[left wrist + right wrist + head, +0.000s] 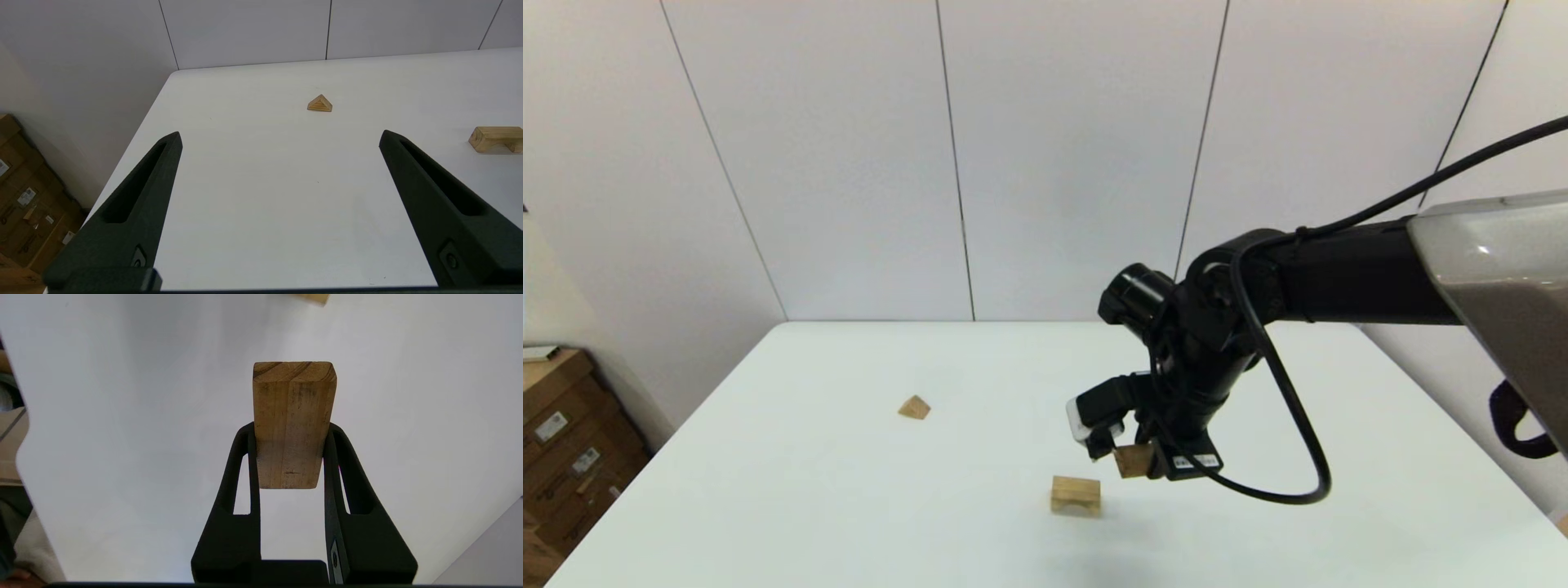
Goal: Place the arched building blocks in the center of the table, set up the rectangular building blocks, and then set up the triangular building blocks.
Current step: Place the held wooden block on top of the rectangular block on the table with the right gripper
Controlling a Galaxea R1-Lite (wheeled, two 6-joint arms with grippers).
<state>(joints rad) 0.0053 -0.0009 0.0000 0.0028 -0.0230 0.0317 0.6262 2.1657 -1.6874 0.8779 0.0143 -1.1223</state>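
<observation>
The arched block [1076, 495] stands on the white table [849, 506] near its front middle, notch downward; it also shows in the left wrist view as the arched block [496, 139]. My right gripper [1131, 457] hovers just right of and slightly above it, shut on the rectangular block [1133, 461]. In the right wrist view the rectangular block [292, 424] sits clamped between both fingers [241, 457], held off the table. The triangular block [915, 407] lies farther left and back, seen too as the triangular block [320, 103]. My left gripper [280, 139] is open, held high at the left.
Cardboard boxes [564, 441] are stacked on the floor past the table's left edge. A black cable [1290, 457] loops down from the right arm. White wall panels stand behind the table's far edge.
</observation>
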